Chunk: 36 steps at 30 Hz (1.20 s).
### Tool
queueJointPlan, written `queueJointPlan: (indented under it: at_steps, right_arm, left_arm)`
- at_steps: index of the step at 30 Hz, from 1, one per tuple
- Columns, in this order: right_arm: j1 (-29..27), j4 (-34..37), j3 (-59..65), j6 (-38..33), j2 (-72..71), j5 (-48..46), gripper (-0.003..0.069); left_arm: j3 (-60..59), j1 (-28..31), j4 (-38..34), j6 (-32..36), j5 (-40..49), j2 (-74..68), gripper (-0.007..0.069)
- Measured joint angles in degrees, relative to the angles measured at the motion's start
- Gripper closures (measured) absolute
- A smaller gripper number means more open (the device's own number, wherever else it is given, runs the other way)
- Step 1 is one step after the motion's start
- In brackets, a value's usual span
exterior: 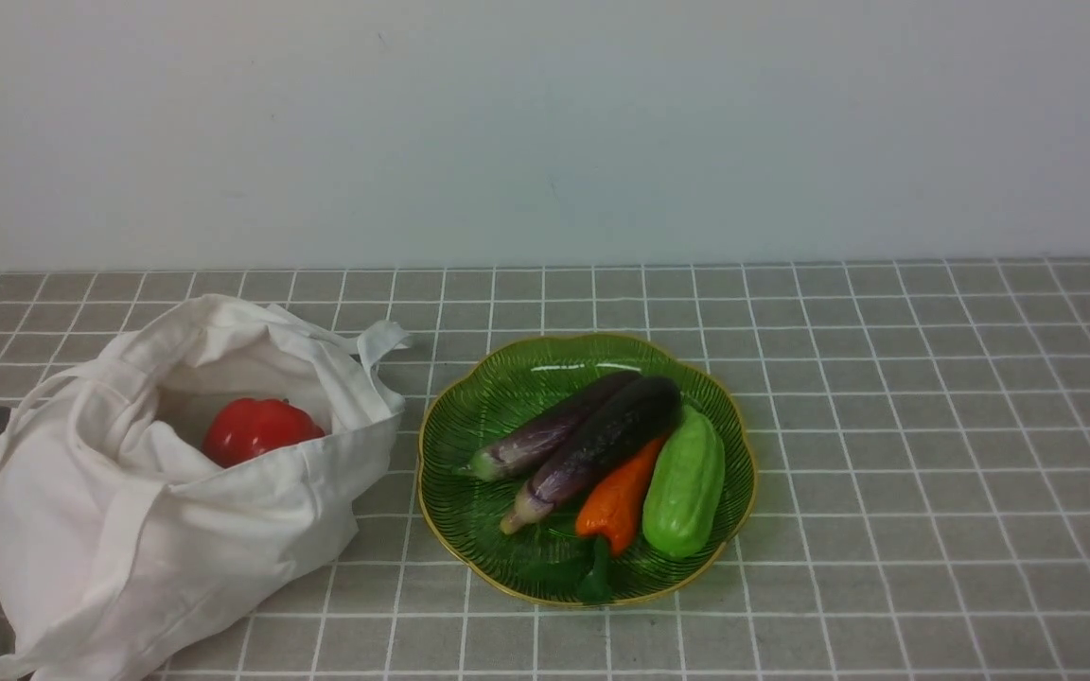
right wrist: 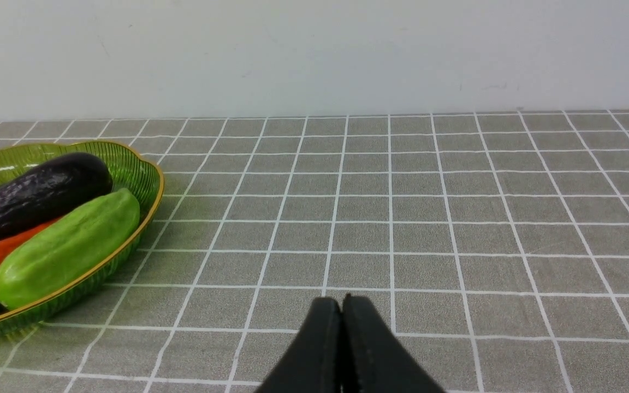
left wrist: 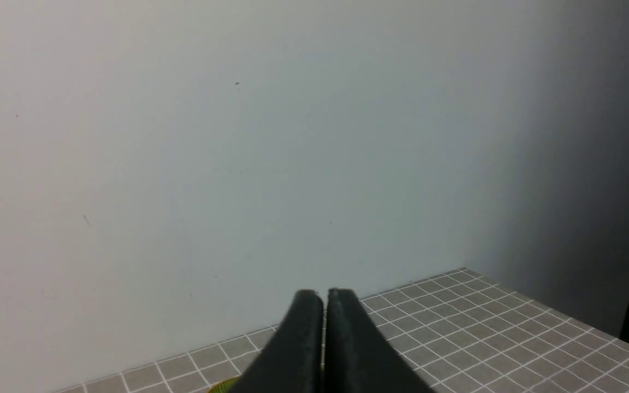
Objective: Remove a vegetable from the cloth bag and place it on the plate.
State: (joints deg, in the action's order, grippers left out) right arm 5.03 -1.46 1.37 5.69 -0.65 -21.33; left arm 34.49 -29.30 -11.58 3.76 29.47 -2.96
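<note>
Gourd (exterior: 684,483) is already on the plate (exterior: 469,397), far right of the veg there, long axis running front-to-back w/ a slight tilt. Both grippers — left gripper (left wrist: 324,297), right gripper (right wrist: 342,303) — are pinched closed on nothing. Plate's off to the right one's left; the cloth bag (exterior: 81,511), w/ just a red pepper (exterior: 256,428) showing, is on the left arm's side.

Closed right tool (right wrist: 342,299) above checked cloth (right wrist: 456,218), gourd (right wrist: 66,248) on plate (right wrist: 148,174).
</note>
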Motion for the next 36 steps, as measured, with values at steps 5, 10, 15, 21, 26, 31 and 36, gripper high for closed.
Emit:
queueJointPlan:
  at_steps: [5, 10, 15, 21, 26, 31, 36]
  right_arm:
    - [0.0, 0.0, 0.0, 0.0, 0.0, 0.0, 0.0673]
    - [0.0, 0.0, 0.0, 0.0, 0.0, 0.0, 0.0673]
    - [0.0, 0.0, 0.0, 0.1, 0.0, 0.0, 0.0673]
    - [0.0, 0.0, 0.0, 0.1, 0.0, 0.0, 0.0673]
    - [0.0, 0.0, 0.0, 0.1, 0.0, 0.0, 0.0673]
    - [0.0, 0.0, 0.0, 0.0, 0.0, 0.0, 0.0673]
    - [0.0, 0.0, 0.0, 0.0, 0.0, 0.0, 0.0673]
  left_arm:
    - [0.0, 0.0, 1.0, 1.5, 0.1, 0.0, 0.0629]
    - [-2.0, 3.3, 3.0, 5.0, 0.1, 0.1, 0.0629]
    - [-10.1, 14.4, 3.5, 7.4, -0.2, 3.4, 0.0629]
    - [-22.8, 25.1, 4.9, 7.5, -3.1, 3.9, 0.0629]
    - [-31.8, 26.3, 6.5, 7.5, -3.4, 3.9, 0.0629]
    - [-35.5, 25.5, 6.9, 7.1, -4.7, 3.9, 0.0629]
    - [-35.9, 25.2, 7.1, 6.8, -7.7, 3.9, 0.0629]
